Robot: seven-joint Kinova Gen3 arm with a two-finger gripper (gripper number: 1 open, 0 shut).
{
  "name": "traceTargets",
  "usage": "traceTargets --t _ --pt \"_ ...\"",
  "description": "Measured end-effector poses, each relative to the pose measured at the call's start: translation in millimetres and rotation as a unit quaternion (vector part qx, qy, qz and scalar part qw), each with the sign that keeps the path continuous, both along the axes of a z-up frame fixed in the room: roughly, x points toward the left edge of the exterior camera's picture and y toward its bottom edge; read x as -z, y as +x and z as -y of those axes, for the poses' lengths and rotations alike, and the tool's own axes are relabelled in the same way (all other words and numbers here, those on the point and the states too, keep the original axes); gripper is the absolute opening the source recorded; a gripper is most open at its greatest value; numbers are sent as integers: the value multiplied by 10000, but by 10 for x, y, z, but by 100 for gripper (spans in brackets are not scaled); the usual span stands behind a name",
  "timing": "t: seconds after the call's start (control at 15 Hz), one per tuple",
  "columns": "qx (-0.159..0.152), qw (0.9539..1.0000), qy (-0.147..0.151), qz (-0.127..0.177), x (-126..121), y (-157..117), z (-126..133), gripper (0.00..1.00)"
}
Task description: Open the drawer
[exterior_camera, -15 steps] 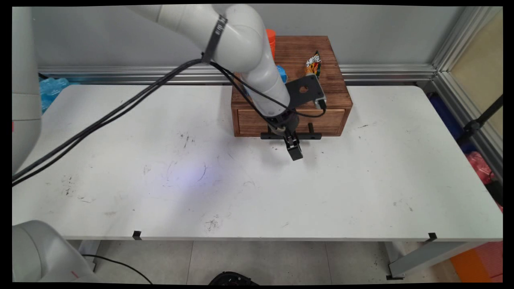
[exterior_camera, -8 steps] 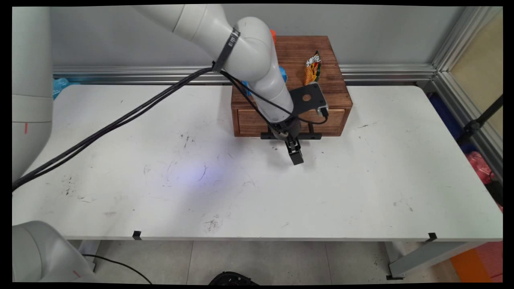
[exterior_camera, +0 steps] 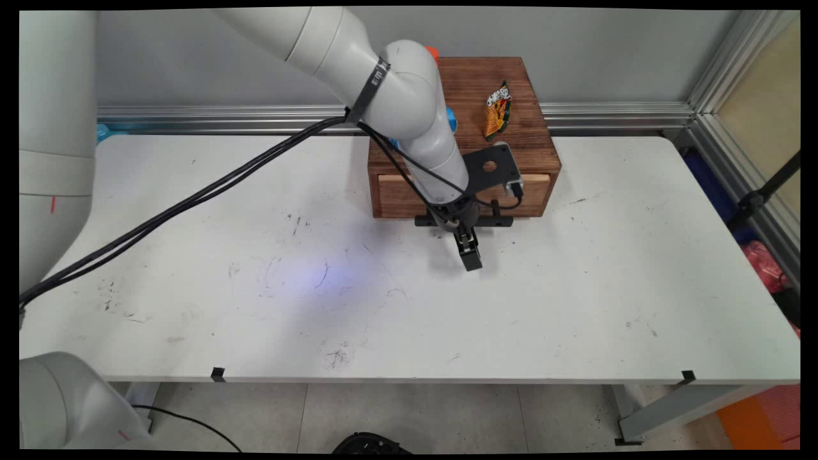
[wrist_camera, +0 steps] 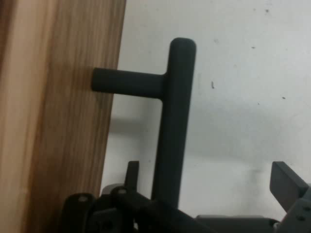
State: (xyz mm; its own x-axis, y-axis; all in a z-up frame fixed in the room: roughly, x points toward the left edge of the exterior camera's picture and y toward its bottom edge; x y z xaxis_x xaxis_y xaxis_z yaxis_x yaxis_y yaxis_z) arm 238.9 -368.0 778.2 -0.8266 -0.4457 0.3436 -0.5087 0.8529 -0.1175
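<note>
Wooden drawer box (exterior_camera: 511,96), snack packet (exterior_camera: 496,110) atop.

A wooden drawer box (exterior_camera: 517,121) on the white table (exterior_camera: 575,287) bears a snack packet (exterior_camera: 496,110).

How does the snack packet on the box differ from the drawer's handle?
The snack packet is orange and green with print; the drawer handle is plain black. The packet lies loose on the wooden box's top; the handle juts from the drawer front on posts. The packet is clear of the hand; the handle's bar sits between its open fingers. Both are on the same box.
</note>
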Motion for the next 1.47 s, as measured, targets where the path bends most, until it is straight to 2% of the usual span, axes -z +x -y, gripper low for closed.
traceTargets --t 1.0,1.47 --pt "389 9986 364 -31 9 -100 -468 100" --pt "589 9971 475 -96 -31 -213 -788 100"
